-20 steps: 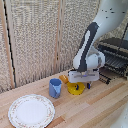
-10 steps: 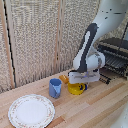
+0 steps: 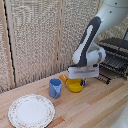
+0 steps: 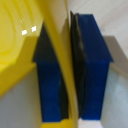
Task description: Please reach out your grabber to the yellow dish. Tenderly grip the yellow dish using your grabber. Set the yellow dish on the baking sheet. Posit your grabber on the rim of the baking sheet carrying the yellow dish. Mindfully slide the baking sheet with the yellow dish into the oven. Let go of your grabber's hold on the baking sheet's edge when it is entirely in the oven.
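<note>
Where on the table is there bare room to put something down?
Bare wood lies on the table in front of the yellow dish, toward the exterior view's right of the plate. It is crowded around the blue cup, dish and pincer.

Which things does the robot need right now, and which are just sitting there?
Needed: gripper, pinching the yellow bowl's rim; wire tray; oven.

Just sitting: blue cup, patterned plate, orange block, wooden table.

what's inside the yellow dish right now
In the wrist view one blue-tipped finger of the grabber sits inside the yellow dish, pinching its rim. The rest of its interior is covered or out of view.
</note>
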Robot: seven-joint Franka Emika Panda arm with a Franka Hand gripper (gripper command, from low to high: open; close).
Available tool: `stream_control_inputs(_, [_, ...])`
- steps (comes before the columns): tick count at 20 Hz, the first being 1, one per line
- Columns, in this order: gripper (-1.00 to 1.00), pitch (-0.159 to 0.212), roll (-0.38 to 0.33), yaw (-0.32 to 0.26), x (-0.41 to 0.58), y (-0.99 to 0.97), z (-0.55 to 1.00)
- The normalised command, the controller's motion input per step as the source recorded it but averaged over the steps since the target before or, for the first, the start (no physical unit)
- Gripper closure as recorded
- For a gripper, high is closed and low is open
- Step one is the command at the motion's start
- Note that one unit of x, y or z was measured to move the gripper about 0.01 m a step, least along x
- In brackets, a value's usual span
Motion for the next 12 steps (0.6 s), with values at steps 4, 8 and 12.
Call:
stream_control_inputs(4, [1.00, -0.006, -0.091, -0.157, 0.356, -0.02, 0.94])
stream_control_inputs(8, [1.00, -0.001, -0.155, -0.237, 0.393, 0.00, 0.84])
stream_control_inputs(12, [1.00, 0.004, -0.145, -0.318, 0.262, 0.00, 0.71])
